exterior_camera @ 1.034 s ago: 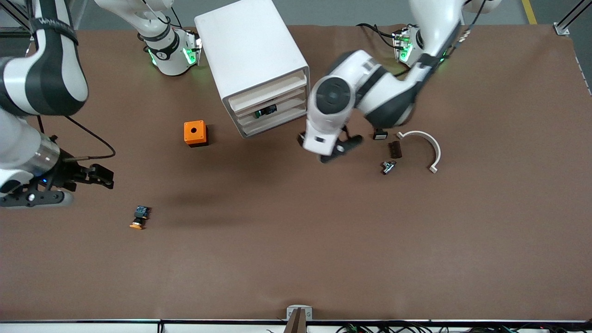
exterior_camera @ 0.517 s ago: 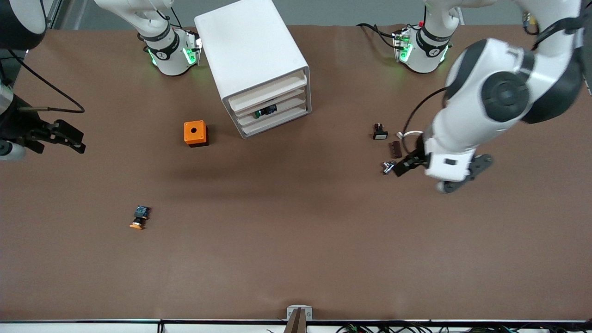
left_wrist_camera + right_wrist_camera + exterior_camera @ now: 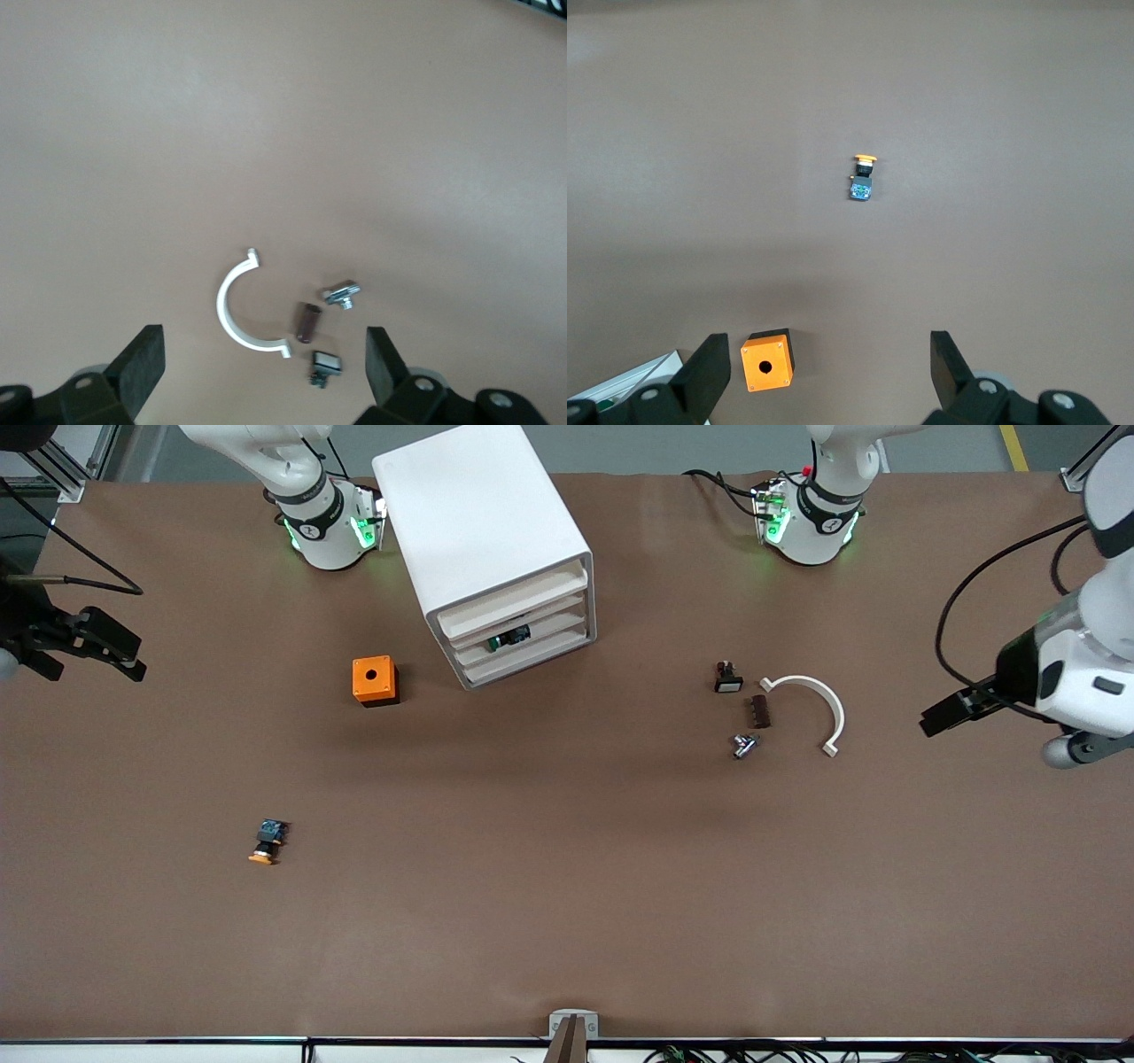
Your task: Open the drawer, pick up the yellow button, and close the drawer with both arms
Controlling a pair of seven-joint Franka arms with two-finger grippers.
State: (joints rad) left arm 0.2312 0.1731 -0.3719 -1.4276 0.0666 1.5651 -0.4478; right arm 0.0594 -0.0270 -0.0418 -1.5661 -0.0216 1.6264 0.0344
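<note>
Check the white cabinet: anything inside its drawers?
One small dark part with a green end shows in a lower drawer of the white cabinet. The top drawer shows only its pale front; its inside and the other drawers' depths are covered by the cabinet body.

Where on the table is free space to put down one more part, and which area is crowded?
Bare cloth lies between the button and the table's near edge, and between the orange box and the small metal part. It is crowded toward the left arm's end, where the white curved clip, brown block and black switch cluster.
</note>
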